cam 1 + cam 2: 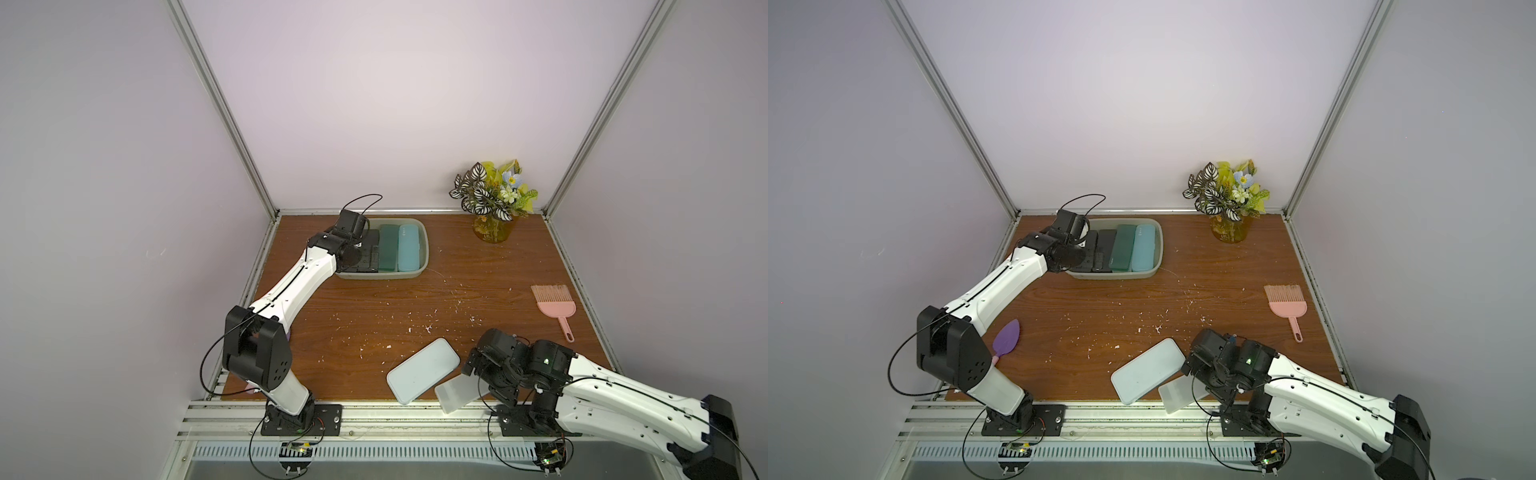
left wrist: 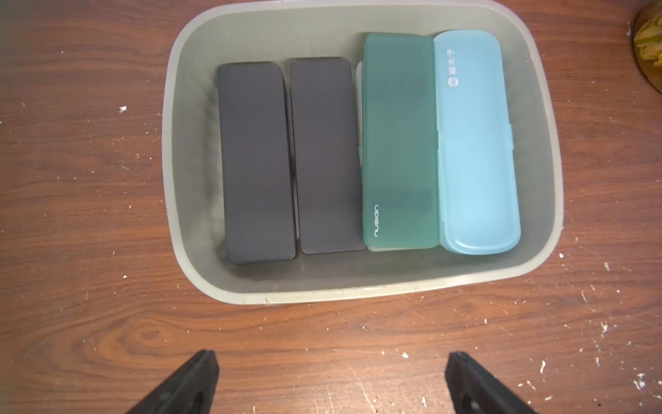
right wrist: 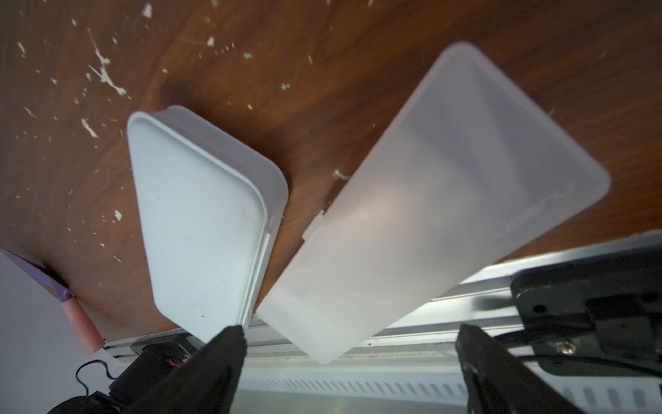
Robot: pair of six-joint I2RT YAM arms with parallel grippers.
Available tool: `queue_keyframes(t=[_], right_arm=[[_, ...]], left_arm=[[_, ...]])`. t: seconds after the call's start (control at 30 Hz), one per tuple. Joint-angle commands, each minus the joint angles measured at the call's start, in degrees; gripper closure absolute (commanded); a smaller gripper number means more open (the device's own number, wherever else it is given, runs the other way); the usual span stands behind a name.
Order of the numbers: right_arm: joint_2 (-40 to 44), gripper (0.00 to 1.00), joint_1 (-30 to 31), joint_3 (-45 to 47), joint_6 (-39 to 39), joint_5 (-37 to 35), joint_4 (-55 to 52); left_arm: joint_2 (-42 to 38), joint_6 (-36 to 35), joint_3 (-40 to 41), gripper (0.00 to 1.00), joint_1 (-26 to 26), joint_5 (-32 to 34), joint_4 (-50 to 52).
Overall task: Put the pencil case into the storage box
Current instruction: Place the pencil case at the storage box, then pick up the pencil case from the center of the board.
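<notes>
Pencil cases (image 1: 423,370): two outside storage box (image 1: 382,275)

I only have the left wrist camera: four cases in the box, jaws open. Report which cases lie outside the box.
Observer: Two lie near the front edge of the table: a pale blue case and a frosted white case, side by side.
Operator: Give me the right arm's position.
Observer: The right gripper hangs over the frosted white case's near end, jaws open, holding nothing.
Operator: Say whether either case sits awkwardly.
Observer: The frosted white case juts past the table edge, over the metal rail.
</notes>
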State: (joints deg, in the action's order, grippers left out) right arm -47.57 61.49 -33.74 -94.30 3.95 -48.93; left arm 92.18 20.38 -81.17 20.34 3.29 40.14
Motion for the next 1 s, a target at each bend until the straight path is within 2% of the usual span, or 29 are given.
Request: queue_keyframes(t=[0.0,0.4,0.57,0.7,0.97], right_arm=[[-0.72,0.01,2.84,-0.17,-8.27,-1.10,0.16],[-1.58,0.01,4.42,4.93,-14.88,-4.15,3.99],[-1.99,0.01,4.32,5.16,-16.48,-8.38,5.19],[-3.59,0.01,3.41,5.60,-15.51,-10.61,7.22],[-7.56,0.01,-2.05,7.63,-10.74,-9.42,13.49]], left_arm=[[-1.48,0.33,0.81,0.00,-1.15,1.01,0.46],[-1.57,-0.17,1.94,0.00,-1.61,0.93,0.47],[-1.48,-0.17,2.33,0.00,-1.71,0.84,0.38],[-1.22,-0.25,2.03,0.00,-1.71,0.75,0.39],[-0.82,-0.54,2.09,0.00,-1.71,0.78,0.46]])
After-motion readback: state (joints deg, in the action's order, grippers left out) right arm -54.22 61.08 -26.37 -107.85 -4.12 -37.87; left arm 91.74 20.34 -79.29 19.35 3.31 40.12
